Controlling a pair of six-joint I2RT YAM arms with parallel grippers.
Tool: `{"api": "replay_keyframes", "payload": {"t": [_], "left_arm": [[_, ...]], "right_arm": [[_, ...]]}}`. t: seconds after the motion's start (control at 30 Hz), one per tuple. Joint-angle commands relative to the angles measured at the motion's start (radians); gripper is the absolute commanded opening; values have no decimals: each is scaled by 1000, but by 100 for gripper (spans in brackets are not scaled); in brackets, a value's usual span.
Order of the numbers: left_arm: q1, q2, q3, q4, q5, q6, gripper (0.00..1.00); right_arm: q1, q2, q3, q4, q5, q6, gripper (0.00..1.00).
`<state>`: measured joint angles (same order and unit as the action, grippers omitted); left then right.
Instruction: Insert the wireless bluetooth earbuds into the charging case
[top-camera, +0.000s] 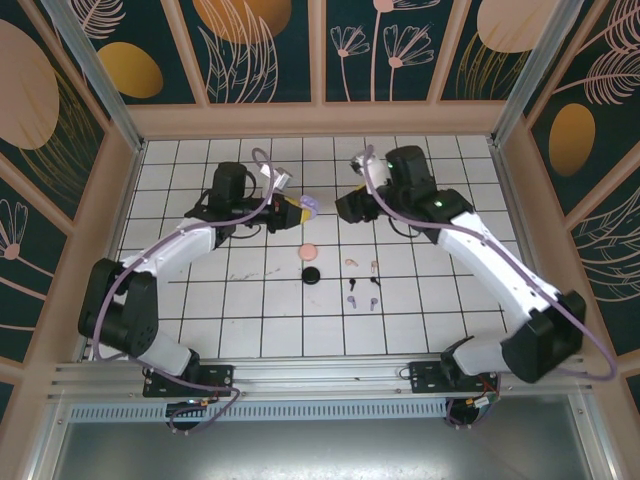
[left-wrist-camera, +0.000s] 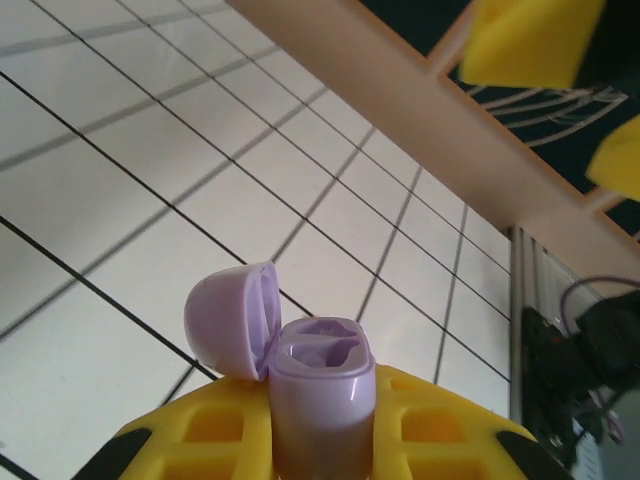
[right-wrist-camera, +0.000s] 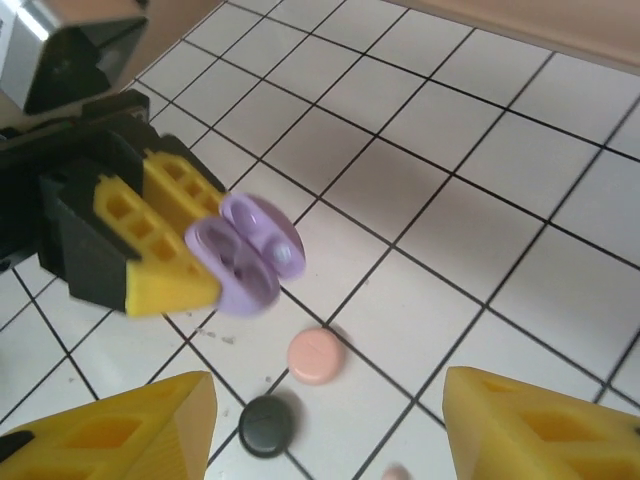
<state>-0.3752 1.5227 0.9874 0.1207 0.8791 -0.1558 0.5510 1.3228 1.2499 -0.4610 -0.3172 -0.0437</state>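
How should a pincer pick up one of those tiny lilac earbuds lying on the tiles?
Probably straight down from above, the open right pincer closing across the slim sides of a lilac earbud. It lies flat on the table, so only its sides are free, and its twin and the black earbuds sit close, crowding any sideways approach.

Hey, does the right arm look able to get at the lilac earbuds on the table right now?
Probably yes. The right gripper is open and empty, and the lilac earbuds lie uncovered on the tiles beside that arm. The black earbuds sit close, so the pick looks tight.
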Motion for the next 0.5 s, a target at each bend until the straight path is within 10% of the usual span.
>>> {"api": "replay_keyframes", "payload": {"t": [0.0, 0.47], "left_arm": [[-2, -102, -95, 233, -118, -93, 0], [-6, -368, -418, 636, -414, -107, 0]], "right_arm": [[9, -49, -85, -67, 68, 158, 62], [276, -15, -362, -108, 282, 450, 57]]}}
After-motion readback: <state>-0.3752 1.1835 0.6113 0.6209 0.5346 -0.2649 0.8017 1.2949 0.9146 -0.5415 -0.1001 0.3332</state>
